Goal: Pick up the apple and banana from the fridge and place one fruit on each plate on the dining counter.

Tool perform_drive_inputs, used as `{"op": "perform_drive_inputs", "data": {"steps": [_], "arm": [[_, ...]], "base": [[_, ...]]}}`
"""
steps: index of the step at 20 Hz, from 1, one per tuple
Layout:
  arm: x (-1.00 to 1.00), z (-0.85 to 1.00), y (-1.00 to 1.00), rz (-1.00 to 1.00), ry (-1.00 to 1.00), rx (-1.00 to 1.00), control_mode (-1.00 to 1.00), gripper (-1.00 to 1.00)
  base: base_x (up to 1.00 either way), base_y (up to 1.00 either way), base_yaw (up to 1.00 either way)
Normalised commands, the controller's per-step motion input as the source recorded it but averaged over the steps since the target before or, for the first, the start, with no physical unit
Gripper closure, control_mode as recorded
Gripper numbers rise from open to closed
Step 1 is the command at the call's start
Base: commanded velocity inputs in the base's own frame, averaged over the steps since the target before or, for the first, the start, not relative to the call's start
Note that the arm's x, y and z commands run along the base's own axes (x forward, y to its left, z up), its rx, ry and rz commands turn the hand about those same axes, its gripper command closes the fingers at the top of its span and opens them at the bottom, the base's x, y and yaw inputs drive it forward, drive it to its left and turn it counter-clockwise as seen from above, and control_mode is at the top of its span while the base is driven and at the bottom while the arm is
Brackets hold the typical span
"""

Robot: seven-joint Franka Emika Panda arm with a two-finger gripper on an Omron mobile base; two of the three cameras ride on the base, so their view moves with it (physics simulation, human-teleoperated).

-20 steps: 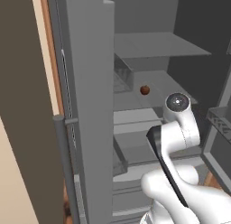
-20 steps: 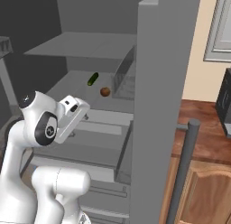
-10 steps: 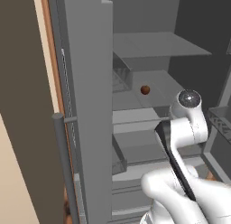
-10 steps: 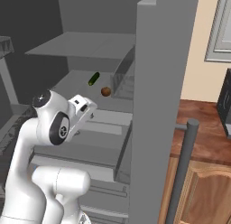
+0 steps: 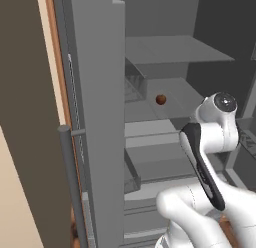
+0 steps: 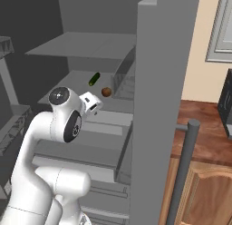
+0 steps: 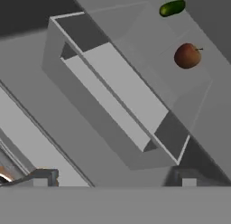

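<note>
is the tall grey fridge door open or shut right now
Open. The tall grey fridge's door is swung wide, baring grey shelves with the small round reddish-brown apple and a small dark green vegetable on one.

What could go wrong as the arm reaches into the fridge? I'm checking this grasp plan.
The green vegetable lies on the same shelf as the apple, so it could be grabbed by mistake. The round apple might roll if an open finger nudges it. The door bin stands near the reach path.

wall: beige | counter: reddish-brown wood top | cabinet: light wooden door
</note>
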Motion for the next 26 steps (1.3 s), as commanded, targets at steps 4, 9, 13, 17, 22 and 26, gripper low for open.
{"op": "perform_drive_inputs", "data": {"steps": [4,9,13,17,22,26], "arm": [[0.31,0.16,0.02,-0.26,-0.18,0.31,-1.00,-1.00],[0.30,0.20,0.02,-0.38,-0.14,0.33,-1.00,-1.00],[0.37,0.27,0.11,-0.29,-0.01,0.20,-1.00,-1.00],[0.55,0.33,0.08,-0.08,0.00,0.12,-1.00,-1.00],[0.63,0.22,0.00,-0.01,0.00,0.06,-1.00,-1.00],[0.28,0.01,-0.01,0.00,0.03,0.09,-1.00,-1.00]], "base": [[0.00,0.00,0.00],[0.00,0.00,0.00],[0.00,0.00,0.00],[0.00,0.00,0.00],[0.00,0.00,0.00],[0.00,0.00,0.00]]}}
